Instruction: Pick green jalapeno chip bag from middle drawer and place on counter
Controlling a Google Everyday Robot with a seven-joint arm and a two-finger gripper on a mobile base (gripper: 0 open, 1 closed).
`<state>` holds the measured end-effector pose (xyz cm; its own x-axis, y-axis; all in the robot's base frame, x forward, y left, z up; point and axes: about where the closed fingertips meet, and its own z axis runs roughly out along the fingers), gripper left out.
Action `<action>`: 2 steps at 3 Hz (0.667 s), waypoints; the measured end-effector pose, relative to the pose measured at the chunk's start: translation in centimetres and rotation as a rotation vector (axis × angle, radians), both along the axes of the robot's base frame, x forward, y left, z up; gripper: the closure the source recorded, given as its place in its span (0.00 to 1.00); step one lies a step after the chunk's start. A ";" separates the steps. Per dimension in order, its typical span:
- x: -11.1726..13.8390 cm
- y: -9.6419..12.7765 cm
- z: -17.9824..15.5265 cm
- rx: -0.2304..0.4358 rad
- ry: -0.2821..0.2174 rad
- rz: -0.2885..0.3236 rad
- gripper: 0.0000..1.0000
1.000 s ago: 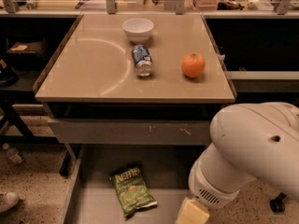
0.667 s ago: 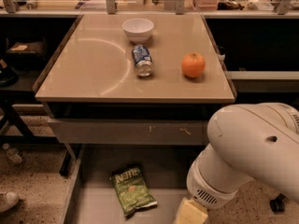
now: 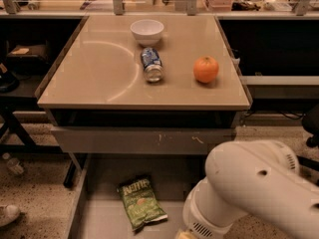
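The green jalapeno chip bag (image 3: 141, 204) lies flat on the grey floor of the open middle drawer (image 3: 102, 220), near the middle of its width, toward the back. The beige counter (image 3: 99, 68) spans the view above the drawer. My white arm (image 3: 254, 193) fills the lower right, over the right part of the drawer and to the right of the bag. My gripper is below the bottom edge of the view, out of sight; only a pale sliver of the wrist shows there.
On the counter stand a white bowl (image 3: 147, 31), a blue-and-white can (image 3: 151, 64) on its side and an orange (image 3: 206, 69). A grey scratched front panel (image 3: 144, 139) sits under the counter edge. Dark shelves flank both sides.
My arm has shifted a little to the left and lower in the view, so the tan wrist part has nearly left the frame. The bag and the counter items have not moved.
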<state>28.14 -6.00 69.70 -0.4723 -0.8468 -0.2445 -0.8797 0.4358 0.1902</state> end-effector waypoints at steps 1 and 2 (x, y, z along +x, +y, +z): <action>3.4 5.1 -7.9 0.014 -0.047 -0.054 0.00; 4.0 5.6 -7.8 0.016 -0.050 -0.103 0.00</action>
